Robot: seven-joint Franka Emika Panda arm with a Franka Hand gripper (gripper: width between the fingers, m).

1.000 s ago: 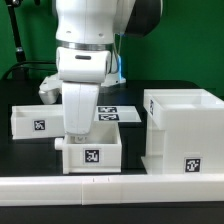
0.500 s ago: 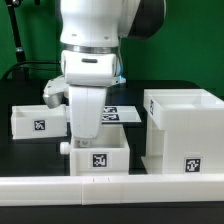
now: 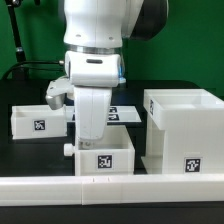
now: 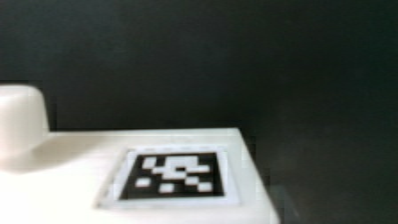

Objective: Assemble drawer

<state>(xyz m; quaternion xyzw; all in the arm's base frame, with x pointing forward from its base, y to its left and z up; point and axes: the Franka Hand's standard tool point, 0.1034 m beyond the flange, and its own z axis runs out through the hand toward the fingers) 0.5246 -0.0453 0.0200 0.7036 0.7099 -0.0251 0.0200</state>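
A small white tray with a tag on its front and a knob on its side sits near the front of the black table. My gripper reaches down into it from above, shut on its wall; the fingertips are hidden inside. The big hollow housing stands just to the exterior view's right of the tray, apart by a small gap. A second knobbed tray sits at the back on the exterior view's left. The wrist view shows the held tray's tag and its knob; no fingers show there.
A long low white rail runs along the table's front edge, right in front of the tray. The marker board lies flat behind the arm. A green wall stands behind the table.
My gripper and the small tray have slid together toward the exterior view's right, closer to the housing. The housing and the second tray have not moved.
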